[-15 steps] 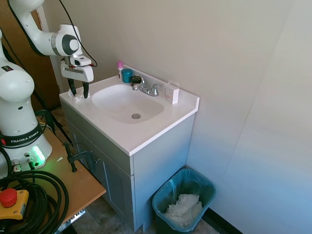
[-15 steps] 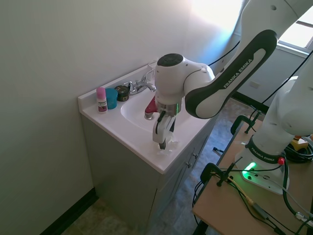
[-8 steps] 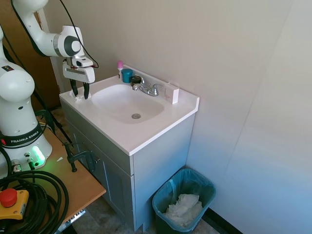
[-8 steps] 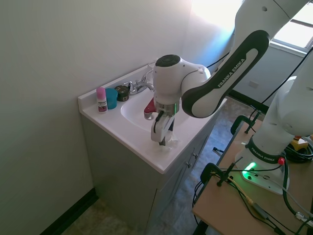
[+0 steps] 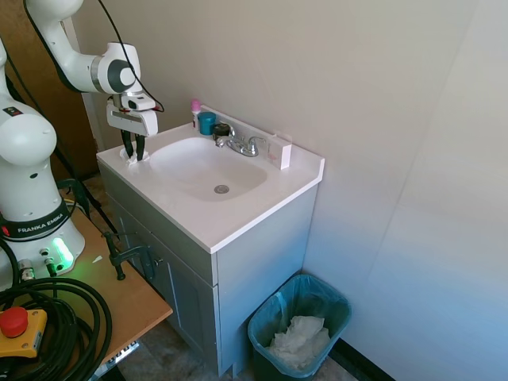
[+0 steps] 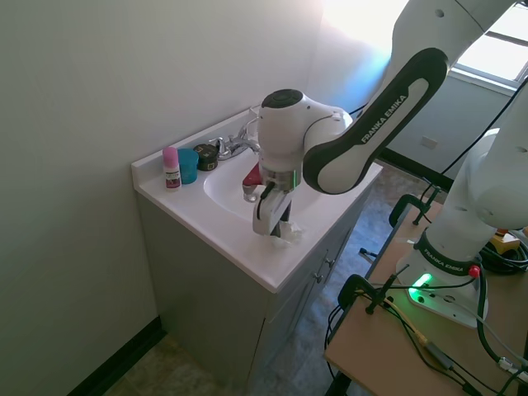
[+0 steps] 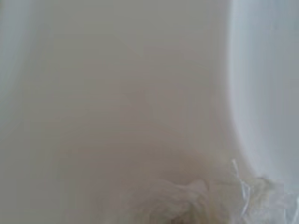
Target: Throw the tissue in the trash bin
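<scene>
Gripper (image 5: 133, 148) is pointing straight down at the front-left corner of the worktop (image 5: 230, 218), fingers drawn in around the tissue (image 5: 127, 154), tips at or just above the surface. Looks like it's pinching the wad, tho exact contact is too small to confirm. In the second exterior view the gripper (image 6: 275, 232) is sitting low near the worktop (image 6: 213, 233) front edge w/ the tissue (image 6: 285, 233) poking out beside the fingers.

Tissue: small white crumpled lump, irregular, thin and a bit see-through at the edges, nearly same colour as the worktop so it's blending in. Wrist view is showing the tissue (image 7: 187, 200) blurred, as wrinkled pale folds against the off-white surface.

Just beyond the gripper, twd the wall side, the sink basin (image 5: 208, 167) is sitting w/ its drain (image 5: 221, 189) in the middle. Further behind the basin: chrome faucet (image 5: 242, 144), a teal cup (image 5: 206, 123), a pink-capped bottle (image 5: 194, 111) and a small dark round item (image 5: 221, 130), all lined up along the backsplash. A white block w/ a reddish face (image 5: 279, 152) is standing past the faucet.

Far from the gripper, well apart, down on the floor beside the cabinet's opposite end: the trash bin (image 5: 270, 314), teal-green w/ a bluish liner, holding a heap of white paper (image 5: 300, 340).
</scene>
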Robot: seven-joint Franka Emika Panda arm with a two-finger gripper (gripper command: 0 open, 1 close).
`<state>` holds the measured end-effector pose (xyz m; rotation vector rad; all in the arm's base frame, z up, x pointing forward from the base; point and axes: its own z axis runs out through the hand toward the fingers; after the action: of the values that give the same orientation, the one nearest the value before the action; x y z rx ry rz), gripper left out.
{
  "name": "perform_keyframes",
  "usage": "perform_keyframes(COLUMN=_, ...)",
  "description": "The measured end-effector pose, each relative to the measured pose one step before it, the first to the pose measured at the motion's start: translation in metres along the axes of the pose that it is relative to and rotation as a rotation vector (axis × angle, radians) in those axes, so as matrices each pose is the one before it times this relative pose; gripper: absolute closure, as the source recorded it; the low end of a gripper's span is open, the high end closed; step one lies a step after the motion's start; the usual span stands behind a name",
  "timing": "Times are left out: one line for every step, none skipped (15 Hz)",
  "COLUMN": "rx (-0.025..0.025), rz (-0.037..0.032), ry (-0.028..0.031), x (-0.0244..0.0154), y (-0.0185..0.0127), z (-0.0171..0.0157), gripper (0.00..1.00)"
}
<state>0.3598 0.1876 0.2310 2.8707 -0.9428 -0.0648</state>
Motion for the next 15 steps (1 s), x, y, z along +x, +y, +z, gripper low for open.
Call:
perform_keyframes(rx=0.00159, rz=0.00074, ry=-0.00313, x=0.00099, y=0.00030, z=-0.00010, gripper=1.00)
perform_keyframes(rx=0.00249, rz=0.00240, ry=-0.00207, x=0.00181, y=0.00020, z=-0.00053, gripper=1.00)
perform_keyframes(rx=0.00565, rz=0.00477, ry=-0.00192, x=0.00268, y=-0.00070, z=-0.00170, gripper=1.00)
perform_keyframes(rx=0.00490, rz=0.00609, ry=-0.00249, x=0.00273, y=-0.00021, z=-0.00128, gripper=1.00)
perform_keyframes(rx=0.00483, rz=0.00481, ry=0.00025, x=0.00236, y=-0.00080, z=-0.00171, gripper=1.00)
perform_keyframes(rx=0.00346, rz=0.00538, ry=0.00130, x=0.00258, y=-0.00007, z=-0.00138, gripper=1.00)
perform_keyframes(rx=0.01117, rz=0.00881, ry=0.00500, x=0.00372, y=-0.00107, z=-0.00476, gripper=1.00)
perform_keyframes(rx=0.01918, rz=0.01405, ry=0.00598, x=0.00509, y=-0.00071, z=-0.00884, gripper=1.00)
perform_keyframes(rx=0.02622, rz=0.01536, ry=0.01097, x=0.00643, y=0.00002, z=-0.01331, gripper=1.00)
perform_keyframes(rx=0.02824, rz=0.02327, ry=0.01458, x=0.00867, y=0.00195, z=-0.01742, gripper=1.00)
perform_keyframes(rx=0.03514, rz=0.02641, ry=0.01930, x=0.01266, y=0.00351, z=-0.02221, gripper=1.00)
perform_keyframes(rx=0.04669, rz=0.03741, ry=0.02947, x=0.02026, y=0.00702, z=-0.02815, gripper=1.00)
perform_keyframes(rx=0.04532, rz=0.04214, ry=0.03017, x=0.02420, y=0.00854, z=-0.02882, gripper=1.00)
perform_keyframes(rx=0.04731, rz=0.05450, ry=0.02588, x=0.03092, y=0.01212, z=-0.02841, gripper=1.00)
perform_keyframes(rx=0.04642, rz=0.06246, ry=0.03065, x=0.03515, y=0.01273, z=-0.02763, gripper=1.00)
